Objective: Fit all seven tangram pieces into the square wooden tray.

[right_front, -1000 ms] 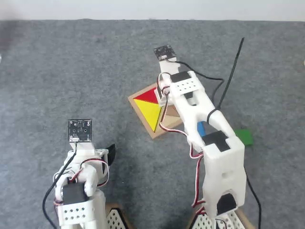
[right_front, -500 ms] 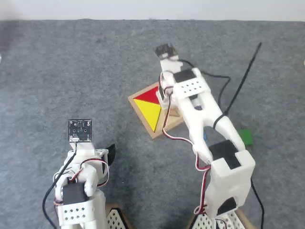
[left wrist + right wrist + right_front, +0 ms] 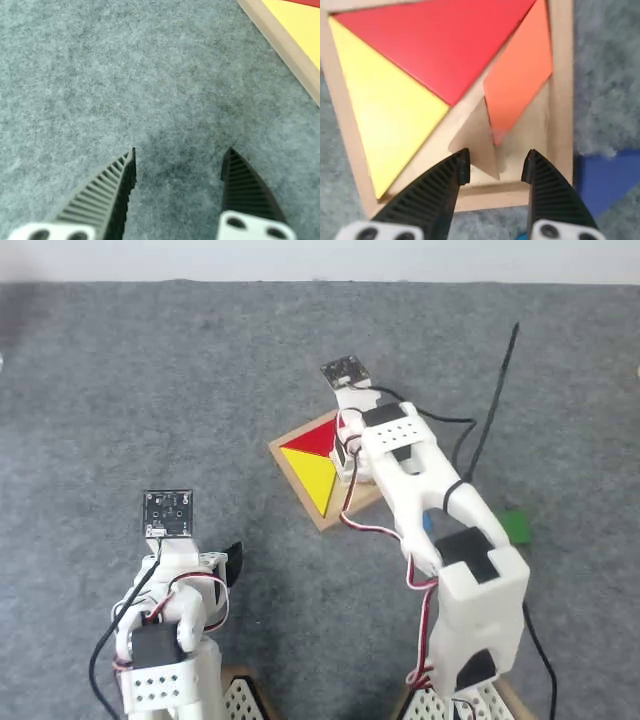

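The square wooden tray (image 3: 300, 485) lies mid-table, holding a red triangle (image 3: 312, 440) and a yellow triangle (image 3: 318, 478). My right gripper (image 3: 495, 167) hangs open just above the tray, with a small wood-coloured triangle at its fingertips. From the right wrist I see the red triangle (image 3: 435, 40), the yellow triangle (image 3: 380, 110) and an orange piece (image 3: 520, 75) lying in the tray (image 3: 560, 100). A blue piece (image 3: 607, 175) rests on the mat just outside the tray's rim. My left gripper (image 3: 177, 160) stands open over bare mat, well short of the tray corner (image 3: 280, 42).
A green piece (image 3: 516, 527) lies on the grey mat to the right of the right arm, and a bit of the blue piece (image 3: 428, 523) peeks out beside that arm. Black cables trail from the right arm toward the back right.
The right arm swung a little to the right and back, its wrist ending slightly nearer over the tray. The left arm has not moved.
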